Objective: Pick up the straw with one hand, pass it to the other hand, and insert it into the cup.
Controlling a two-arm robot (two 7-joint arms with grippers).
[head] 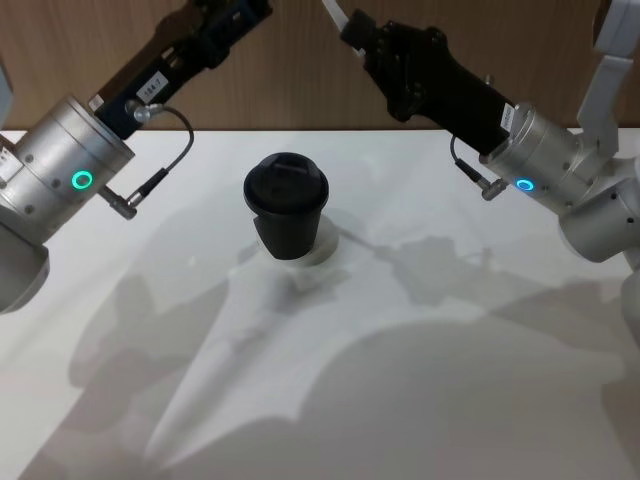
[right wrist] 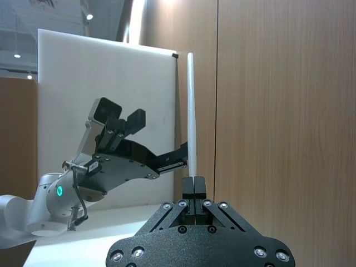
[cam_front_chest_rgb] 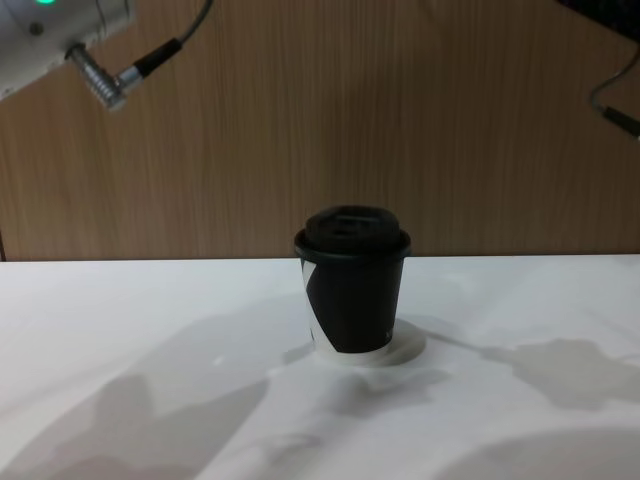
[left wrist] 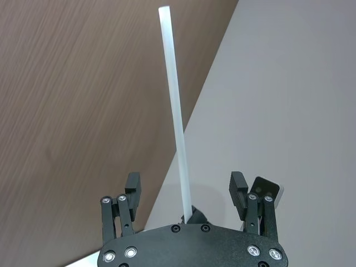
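1 straw (right wrist: 192, 122) in right jaws; left jaws wide.

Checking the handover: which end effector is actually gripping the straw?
The right end effector: its fingers are pinched shut on one end of the straw. The left end effector has its fingers wide apart, not touching it.

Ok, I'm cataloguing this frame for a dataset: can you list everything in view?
straw: one, white, upright in the right gripper
cup: one, black with a black lid and a white side patch, middle of the table
table: one, white, under the cup
wall: one, brown wood, behind the table
left gripper: one, black, open, raised on the left
right gripper: one, black, shut on the straw, raised on the right
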